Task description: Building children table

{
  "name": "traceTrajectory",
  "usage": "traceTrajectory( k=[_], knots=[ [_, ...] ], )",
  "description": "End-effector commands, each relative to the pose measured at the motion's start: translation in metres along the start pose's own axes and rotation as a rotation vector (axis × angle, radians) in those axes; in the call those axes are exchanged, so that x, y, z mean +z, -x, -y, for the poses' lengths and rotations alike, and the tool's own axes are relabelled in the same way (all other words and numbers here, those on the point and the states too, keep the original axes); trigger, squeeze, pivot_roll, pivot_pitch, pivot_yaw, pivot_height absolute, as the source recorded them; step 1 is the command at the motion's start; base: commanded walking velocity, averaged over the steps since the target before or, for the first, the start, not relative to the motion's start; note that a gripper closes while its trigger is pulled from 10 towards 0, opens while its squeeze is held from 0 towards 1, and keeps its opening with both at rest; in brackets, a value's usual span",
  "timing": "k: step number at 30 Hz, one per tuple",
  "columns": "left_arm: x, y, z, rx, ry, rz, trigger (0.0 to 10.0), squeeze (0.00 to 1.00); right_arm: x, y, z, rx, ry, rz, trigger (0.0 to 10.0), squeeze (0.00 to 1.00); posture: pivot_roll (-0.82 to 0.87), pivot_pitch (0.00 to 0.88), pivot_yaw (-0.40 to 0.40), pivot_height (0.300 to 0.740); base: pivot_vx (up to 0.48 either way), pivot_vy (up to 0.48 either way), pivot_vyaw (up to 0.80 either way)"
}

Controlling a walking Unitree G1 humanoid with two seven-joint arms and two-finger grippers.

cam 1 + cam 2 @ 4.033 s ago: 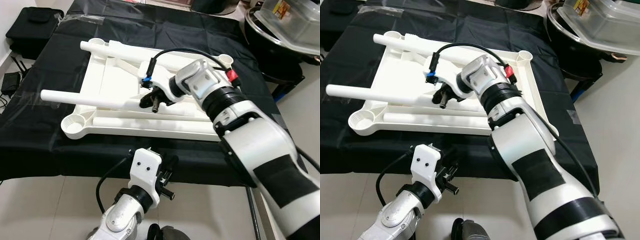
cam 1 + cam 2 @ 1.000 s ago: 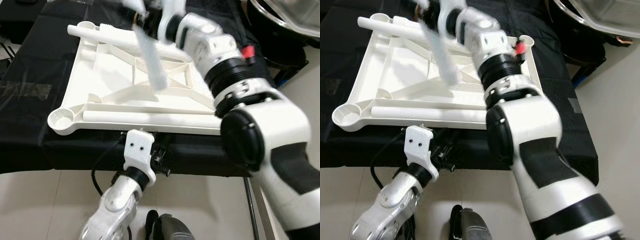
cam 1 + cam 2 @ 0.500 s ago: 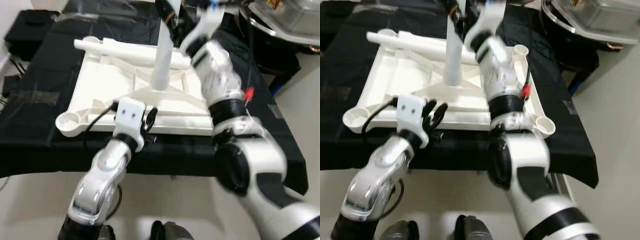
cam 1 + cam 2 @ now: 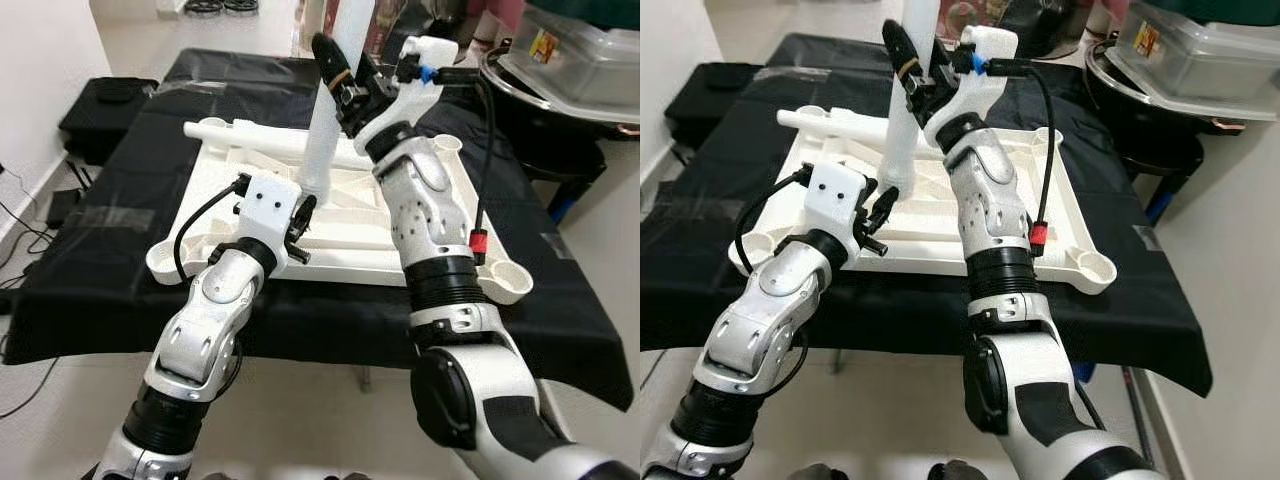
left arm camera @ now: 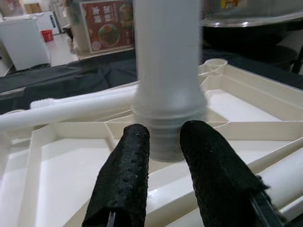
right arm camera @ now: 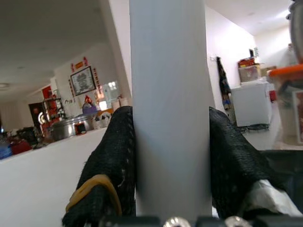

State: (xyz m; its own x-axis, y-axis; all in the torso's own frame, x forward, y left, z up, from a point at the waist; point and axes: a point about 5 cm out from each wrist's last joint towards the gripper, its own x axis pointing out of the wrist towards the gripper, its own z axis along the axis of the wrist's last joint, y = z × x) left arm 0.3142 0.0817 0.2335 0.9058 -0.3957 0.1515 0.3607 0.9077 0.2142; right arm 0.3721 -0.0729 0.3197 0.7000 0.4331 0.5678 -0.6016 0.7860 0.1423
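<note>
Standing upright near the middle of the upturned white tabletop [image 4: 440, 205], a white table leg [image 4: 328, 130] has its lower end over the ribbed underside while the right gripper [image 4: 912, 62] clamps it high up — both black fingers [image 6: 116, 156] pressed flat against its sides. The left gripper [image 5: 163, 182] sits at the leg's foot, at about 7 o'clock from it in the head view, its two fingers parted a little with the leg's stepped lower end just beyond the tips and not gripped.

The tabletop lies on a black cloth [image 4: 90, 260] that covers a low table; its near edge runs close to the cloth's front edge, where the cloth drops to pale floor tiles [image 4: 60, 420]. Round corner sockets show at 8 o'clock [image 4: 165, 262], 4 o'clock [image 4: 505, 283] and 2 o'clock [image 4: 447, 144]. Another white leg [image 4: 250, 140] lies flat along the far rim, at 10 o'clock from the upright one, and a third [image 4: 915, 215] lies along the near side just beside the left gripper.

Open cloth lies to the left of the tabletop. At 2 o'clock, off the cloth's right edge, stands a large dark pot [image 4: 570, 120] with a clear lidded container [image 4: 585, 50] on it — close to the right arm's cable [image 4: 480, 150]. A black bag [image 4: 100, 105] sits at 10 o'clock on a stand by the wall.
</note>
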Motion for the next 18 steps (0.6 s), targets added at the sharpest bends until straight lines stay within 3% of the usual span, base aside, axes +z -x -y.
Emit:
traceTrajectory(
  k=[1, 7, 8, 16, 17, 18],
  knots=[
    [0.002, -0.003, 0.001, -0.008, -0.013, 0.001, 10.0, 0.00, 0.000, 0.001, -0.005, 0.020, 0.004, -0.005, 0.0, 0.00, 0.07, 0.054, -0.086, 0.740, 0.000, 0.000, 0.00],
    [0.001, -0.003, 0.003, -0.011, -0.024, 0.001, 10.0, 0.00, -0.001, 0.005, -0.007, 0.018, -0.004, -0.014, 0.0, 0.00, 0.07, 0.056, -0.087, 0.740, 0.000, 0.000, 0.00],
    [-0.003, -0.003, 0.003, -0.009, -0.014, -0.006, 10.0, 1.00, 0.000, 0.006, -0.009, 0.021, -0.013, -0.014, 0.0, 0.00, 0.07, 0.065, -0.086, 0.740, 0.000, 0.000, 0.00],
    [-0.007, -0.003, 0.002, -0.026, -0.030, -0.010, 10.0, 1.00, 0.002, 0.010, -0.015, 0.026, -0.025, -0.022, 0.0, 0.00, 0.07, 0.067, -0.082, 0.740, 0.000, 0.000, 0.00],
    [-0.006, -0.004, 0.003, -0.037, -0.032, -0.006, 10.0, 0.00, 0.002, 0.011, -0.015, 0.025, -0.027, -0.023, 0.0, 0.00, 0.07, 0.068, -0.078, 0.740, 0.000, 0.000, 0.00],
    [-0.007, -0.004, 0.004, -0.046, -0.043, -0.009, 10.0, 0.00, 0.002, 0.012, -0.017, 0.026, -0.026, -0.024, 0.0, 0.00, 0.07, 0.068, -0.077, 0.740, 0.000, 0.000, 0.00]
  ],
)
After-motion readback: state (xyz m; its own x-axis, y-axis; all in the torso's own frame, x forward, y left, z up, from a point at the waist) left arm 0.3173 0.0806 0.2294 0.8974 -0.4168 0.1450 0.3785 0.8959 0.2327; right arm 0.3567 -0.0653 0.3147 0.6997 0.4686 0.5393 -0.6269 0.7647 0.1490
